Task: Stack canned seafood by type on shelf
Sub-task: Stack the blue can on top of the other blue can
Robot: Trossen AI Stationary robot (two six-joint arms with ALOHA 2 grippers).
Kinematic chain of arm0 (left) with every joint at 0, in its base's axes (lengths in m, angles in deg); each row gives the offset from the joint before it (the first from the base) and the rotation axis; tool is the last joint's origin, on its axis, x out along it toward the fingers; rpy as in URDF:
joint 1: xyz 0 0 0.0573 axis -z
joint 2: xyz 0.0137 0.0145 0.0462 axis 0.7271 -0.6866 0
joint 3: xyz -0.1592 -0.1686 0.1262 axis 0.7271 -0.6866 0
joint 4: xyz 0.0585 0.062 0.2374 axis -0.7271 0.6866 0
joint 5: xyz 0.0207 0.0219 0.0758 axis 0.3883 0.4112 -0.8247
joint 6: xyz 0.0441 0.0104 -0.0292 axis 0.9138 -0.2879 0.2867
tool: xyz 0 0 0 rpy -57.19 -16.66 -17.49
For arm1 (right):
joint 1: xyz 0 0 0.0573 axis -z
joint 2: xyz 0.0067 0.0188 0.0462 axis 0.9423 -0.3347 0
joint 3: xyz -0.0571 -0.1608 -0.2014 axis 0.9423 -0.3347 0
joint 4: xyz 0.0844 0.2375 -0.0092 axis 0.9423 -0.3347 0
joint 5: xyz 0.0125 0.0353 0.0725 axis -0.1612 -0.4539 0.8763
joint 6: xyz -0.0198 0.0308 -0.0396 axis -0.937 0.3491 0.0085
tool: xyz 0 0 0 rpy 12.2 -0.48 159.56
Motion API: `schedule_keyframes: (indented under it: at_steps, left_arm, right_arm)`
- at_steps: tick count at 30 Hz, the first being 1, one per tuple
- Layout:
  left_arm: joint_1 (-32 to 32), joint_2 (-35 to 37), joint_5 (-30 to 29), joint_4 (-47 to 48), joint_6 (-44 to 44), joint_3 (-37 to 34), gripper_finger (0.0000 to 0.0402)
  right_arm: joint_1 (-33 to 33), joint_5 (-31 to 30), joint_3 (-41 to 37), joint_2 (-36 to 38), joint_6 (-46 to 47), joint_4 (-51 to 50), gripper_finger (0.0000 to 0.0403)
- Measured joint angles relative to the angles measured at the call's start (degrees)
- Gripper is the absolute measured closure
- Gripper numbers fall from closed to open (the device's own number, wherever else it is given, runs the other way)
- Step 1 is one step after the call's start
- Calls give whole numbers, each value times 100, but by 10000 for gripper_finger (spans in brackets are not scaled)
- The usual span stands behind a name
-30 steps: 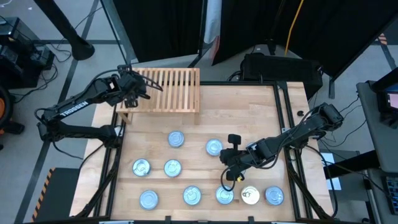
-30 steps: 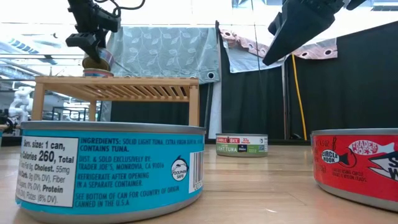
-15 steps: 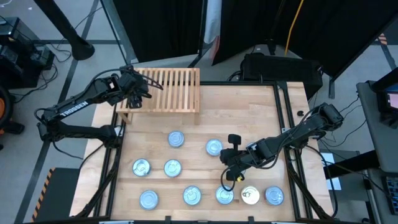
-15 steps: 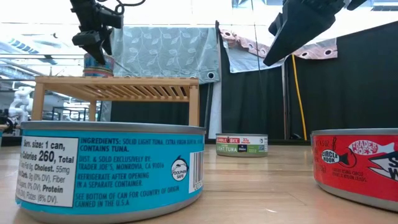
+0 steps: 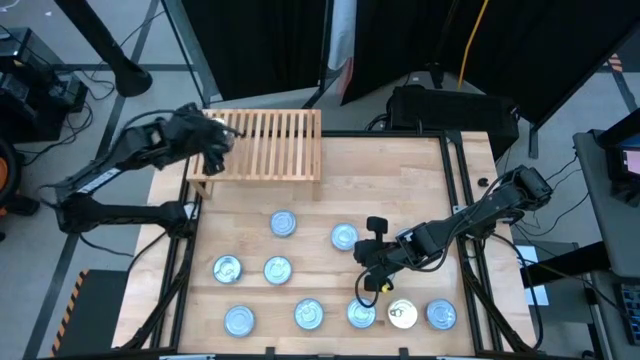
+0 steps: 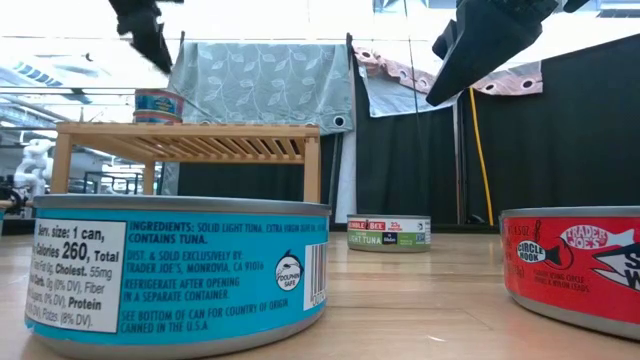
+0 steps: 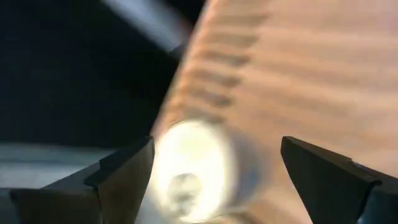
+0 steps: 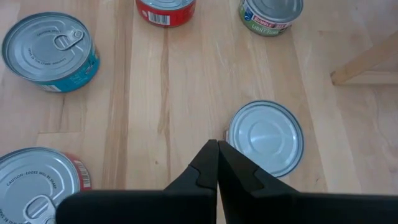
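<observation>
Surface (image 5: pixel 400 190): a broad slab of pale, smooth wood with visible grain, carrying the loose tins and the rack.

Shelf (image 5: pixel 270 145): a low rack of light wooden slats on short legs, standing at the surface's far left corner, directly beneath the left pincer.

Canned seafood: flat round metal tins with ribbed, pull-tab lids and glossy paper side labels in blue, red or green. Two tins stand stacked on the shelf's end, just below the left pincer and apart from it; in the left wrist view they show as a blurred pale disc (image 7: pixel 193 165) between the fingers. Nine more lie well apart on the surface, the nearest (image 8: pixel 266 138) just ahead of the right pincer.

Left pincer (image 5: pixel 212 150): released, fingers spread wide, hanging clear above the placed tin.

Right pincer (image 8: pixel 217 163): clenched with nothing held, its fingers pressed together, poised over the tins on the surface.

Step in hand, as judged: two tins are delivered to the shelf. The next move calls for a pincer to spread over a same-type tin, matched by label colour, and to seat it squarely on the stack, since the smooth lids may slide.
</observation>
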Motion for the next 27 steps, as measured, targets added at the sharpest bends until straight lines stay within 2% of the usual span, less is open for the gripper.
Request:
schedule_keyframes:
  at_steps: [4, 5, 7, 10, 13, 17, 19, 22, 27]
  left_arm:
    - [447, 390, 1940, -12, -929, 124, 45]
    - [593, 468, 2274, -11, -1117, 123, 45]
    - [933, 587, 2605, -32, -1504, 63, 45]
    - [1570, 666, 2762, -30, -1939, -120, 46]
    - [2298, 650, 2770, -324, -2379, -406, 46]
    - [3293, 524, 2714, -1226, -2657, -926, 46]
    - [3782, 416, 2495, -1644, -2690, -1126, 46]
    - [4502, 174, 1924, -2141, -2687, -1352, 46]
    - [5498, -352, 633, -2436, -2685, -1367, 46]
  right_arm:
    - [0, -20, 2, 0, -5, 12, 403]
    - [0, -22, 2, 0, -9, 29, 403]
    - [6, -24, 0, 0, -34, 100, 403]
    - [9, -24, 2, 0, -42, 231, 403]
    - [9, -19, 2, 0, -41, 417, 403]
    - [7, 2, 2, 0, 81, 618, 403]
    - [7, 152, 2, 0, 253, 645, 403]
    - [7, 428, 2, 0, 545, 638, 403]
    - [-70, 466, 2, 0, 1079, 524, 403]
